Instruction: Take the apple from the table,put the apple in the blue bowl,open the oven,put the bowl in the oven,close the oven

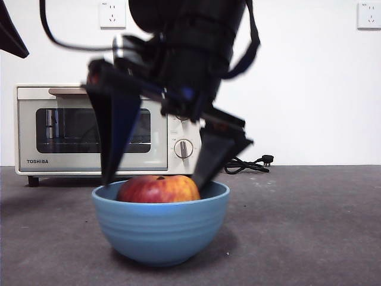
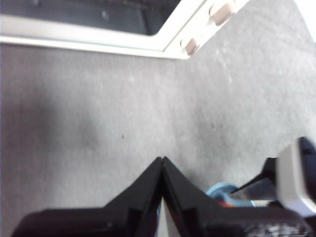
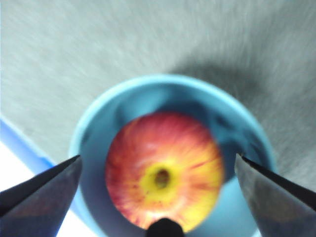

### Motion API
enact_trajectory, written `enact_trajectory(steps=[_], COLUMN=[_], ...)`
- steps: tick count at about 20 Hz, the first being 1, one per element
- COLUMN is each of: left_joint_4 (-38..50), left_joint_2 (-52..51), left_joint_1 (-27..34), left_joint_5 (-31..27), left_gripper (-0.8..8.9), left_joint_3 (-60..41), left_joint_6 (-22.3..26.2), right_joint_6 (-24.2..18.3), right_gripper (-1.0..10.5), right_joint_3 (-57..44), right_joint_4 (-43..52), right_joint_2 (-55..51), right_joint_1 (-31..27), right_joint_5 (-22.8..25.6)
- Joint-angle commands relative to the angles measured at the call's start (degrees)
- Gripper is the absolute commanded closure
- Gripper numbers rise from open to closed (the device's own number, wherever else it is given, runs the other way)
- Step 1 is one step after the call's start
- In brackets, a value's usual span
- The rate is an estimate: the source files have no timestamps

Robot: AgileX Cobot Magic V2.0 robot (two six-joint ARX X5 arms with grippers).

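table (image 1: 309, 238) dark grey, wall (image 1: 309, 89) white

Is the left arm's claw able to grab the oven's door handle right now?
No. The left claw hangs shut over bare dark grey table near the cream-white boxy oven; nothing lies between. The right claw is busy at the glossy blue bowl.
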Motion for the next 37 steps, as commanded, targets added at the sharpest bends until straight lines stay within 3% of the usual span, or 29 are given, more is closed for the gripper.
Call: enact_trajectory(steps=[1, 5, 6, 9, 10, 14, 17, 20, 25, 29, 35, 37], left_joint_4=[1.7, 4.9, 5.8, 5.8, 5.8, 5.4, 5.4, 5.3, 3.7, 0.7, -5.4, -6.8], left_joint_2=[0.7, 3.6, 4.9, 12.2, 14.8, 26.5, 33.6, 38.2, 41.8, 42.7, 42.7, 42.6], left_joint_1=[-0.2, -0.1, -0.1, -0.1, -0.1, 0.0, 0.5, 0.6, 0.6, 0.6, 0.1, -0.3], left_joint_5=[-0.1, -0.1, -0.1, -0.1, -0.1, -0.3, 0.1, -0.1, -3.2, -3.3, -10.6, -10.7], left_gripper=[8.19, 8.19, 8.19, 8.19, 8.19, 8.19, 8.19, 8.19, 8.19, 8.19, 8.19, 8.19], left_joint_3=[0.2, 2.4, 3.9, 12.8, 15.6, 26.4, 31.3, 34.1, 34.1, 34.1, 34.0, 33.9], left_joint_6=[0.8, 0.9, 1.1, 3.3, 3.9, 5.2, 5.0, 5.0, 5.6, 7.1, 9.5, 9.9], right_joint_6=[0.4, -0.1, -0.1, 0.0, 0.0, 0.5, 1.7, 2.1, 2.6, 3.4, 3.5, 3.5], right_gripper=[4.1, 4.2, 4.8, 9.2, 9.5, 9.5, 9.5, 9.5, 9.5, 9.5, 9.5, 9.5], right_joint_3=[5.0, 12.6, 13.4, 13.8, 13.8, 11.2, 4.5, -2.3, -6.8, -6.8, -6.8, -6.8], right_joint_4=[-3.7, -11.6, -12.5, -13.6, -13.7, -13.3, -11.1, -9.4, -9.6, -9.4, -7.8, -7.9], right_joint_2=[0.0, -1.9, -2.8, -6.8, -7.6, -12.0, -16.5, -21.8, -29.1, -31.6, -31.7, -31.7], right_joint_1=[0.1, 0.1, 0.1, 0.0, 0.0, -3.0, -8.9, -15.7, -23.1, -24.7, -24.8, -24.8], right_joint_5=[0.2, 1.4, 2.4, 5.7, 7.2, 8.8, 8.3, 4.9, 4.0, 2.8, -1.4, -1.6])
